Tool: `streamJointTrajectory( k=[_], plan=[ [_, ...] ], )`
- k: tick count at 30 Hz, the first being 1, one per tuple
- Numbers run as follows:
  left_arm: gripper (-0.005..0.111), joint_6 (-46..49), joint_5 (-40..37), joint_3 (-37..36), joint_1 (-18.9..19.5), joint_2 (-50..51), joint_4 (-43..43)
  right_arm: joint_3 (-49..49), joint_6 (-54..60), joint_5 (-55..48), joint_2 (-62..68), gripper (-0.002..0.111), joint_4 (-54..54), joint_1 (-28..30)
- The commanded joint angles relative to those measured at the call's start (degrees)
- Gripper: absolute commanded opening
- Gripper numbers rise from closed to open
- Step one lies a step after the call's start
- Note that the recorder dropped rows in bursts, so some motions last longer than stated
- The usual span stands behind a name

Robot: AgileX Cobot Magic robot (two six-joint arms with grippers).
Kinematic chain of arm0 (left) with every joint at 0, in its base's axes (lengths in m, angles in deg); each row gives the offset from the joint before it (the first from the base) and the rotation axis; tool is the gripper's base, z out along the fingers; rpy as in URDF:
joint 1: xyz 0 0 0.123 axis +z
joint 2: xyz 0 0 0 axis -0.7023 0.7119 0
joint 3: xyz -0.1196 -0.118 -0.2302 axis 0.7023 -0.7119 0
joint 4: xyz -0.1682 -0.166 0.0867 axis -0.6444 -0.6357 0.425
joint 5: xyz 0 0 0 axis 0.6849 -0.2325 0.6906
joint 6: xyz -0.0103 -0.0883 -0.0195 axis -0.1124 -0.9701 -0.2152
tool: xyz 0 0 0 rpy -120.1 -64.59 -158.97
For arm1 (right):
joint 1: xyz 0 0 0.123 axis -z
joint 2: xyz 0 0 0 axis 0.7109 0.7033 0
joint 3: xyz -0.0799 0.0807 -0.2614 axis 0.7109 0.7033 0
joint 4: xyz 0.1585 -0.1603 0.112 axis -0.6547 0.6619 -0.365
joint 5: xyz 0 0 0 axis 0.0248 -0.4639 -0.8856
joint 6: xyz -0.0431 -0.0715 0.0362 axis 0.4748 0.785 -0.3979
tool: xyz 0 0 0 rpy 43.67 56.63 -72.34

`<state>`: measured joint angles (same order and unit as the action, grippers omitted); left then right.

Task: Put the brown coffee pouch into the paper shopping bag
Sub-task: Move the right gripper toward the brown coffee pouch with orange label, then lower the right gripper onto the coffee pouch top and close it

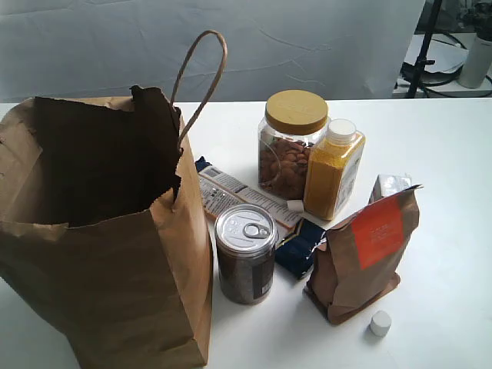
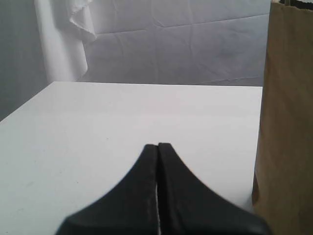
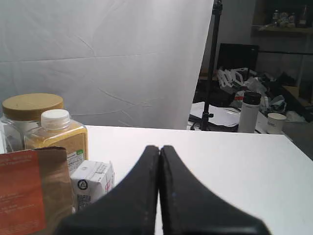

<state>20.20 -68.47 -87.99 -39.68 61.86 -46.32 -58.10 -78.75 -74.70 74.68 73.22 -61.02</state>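
The brown coffee pouch (image 1: pixel 361 257) with its orange-red label stands upright at the right front of the white table; its edge also shows in the right wrist view (image 3: pixel 32 191). The paper shopping bag (image 1: pixel 100 231) stands open at the left, torn rim and loop handle up; one side wall of it shows in the left wrist view (image 2: pixel 286 122). My left gripper (image 2: pixel 157 145) is shut and empty, well above bare table beside the bag. My right gripper (image 3: pixel 159 147) is shut and empty, a little way from the pouch. Neither gripper appears in the exterior view.
Between bag and pouch stand a dark can (image 1: pixel 245 254), a nut jar with a tan lid (image 1: pixel 291 142) and a yellow spice bottle (image 1: pixel 334 169). A dark blue packet (image 1: pixel 301 247), a flat printed box (image 1: pixel 238 196), a small white carton (image 3: pixel 92 182) and a loose white cap (image 1: pixel 380 323) lie around them.
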Motion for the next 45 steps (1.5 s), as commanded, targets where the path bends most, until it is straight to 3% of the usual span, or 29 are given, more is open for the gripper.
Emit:
streamJointTrajectory(
  k=[1,8,12,15,18,21,24,26,32,36,42,45],
  plan=[
    [0.000,-0.1,0.2,-0.2,0.2,-0.2,0.3,0.2,0.2,1.2,-0.4,0.000,-0.3,0.5],
    [0.000,-0.1,0.2,-0.2,0.2,-0.2,0.3,0.2,-1.9,2.2,-0.4,0.000,-5.4,0.5],
    [0.000,-0.1,0.2,-0.2,0.2,-0.2,0.3,0.2,-3.7,10.2,-0.4,0.000,-12.0,0.1],
    [0.000,-0.1,0.2,-0.2,0.2,-0.2,0.3,-6.2,-8.4,9.2,0.1,0.000,-12.0,-3.0],
    [0.000,-0.1,0.2,-0.2,0.2,-0.2,0.3,-14.9,-7.9,0.0,5.7,0.000,-11.3,-5.9],
    [0.000,-0.1,0.2,-0.2,0.2,-0.2,0.3,-28.6,-6.2,-16.2,18.2,0.000,-11.3,-8.3],
    [0.000,-0.1,0.2,-0.2,0.2,-0.2,0.3,-40.2,7.4,-31.5,30.3,0.000,-15.1,-10.0],
    [0.000,-0.1,0.2,-0.2,0.2,-0.2,0.3,-48.8,23.0,-44.9,39.0,0.000,-19.0,-11.1],
    [0.000,-0.1,0.2,-0.2,0.2,-0.2,0.3,-65.6,39.9,-64.5,55.6,0.000,-20.1,-12.4],
    [0.000,-0.1,0.2,-0.2,0.2,-0.2,0.3,-72.0,48.3,-64.5,63.7,0.018,-20.7,-15.5],
    [0.000,-0.1,0.2,-0.2,0.2,-0.2,0.3,-73.9,51.2,-64.5,73.0,0.067,-10.5,-22.0],
    [0.000,-0.1,0.2,-0.2,0.2,-0.2,0.3,-73.9,49.0,-64.5,77.6,0.073,-4.5,-25.1]
  ],
)
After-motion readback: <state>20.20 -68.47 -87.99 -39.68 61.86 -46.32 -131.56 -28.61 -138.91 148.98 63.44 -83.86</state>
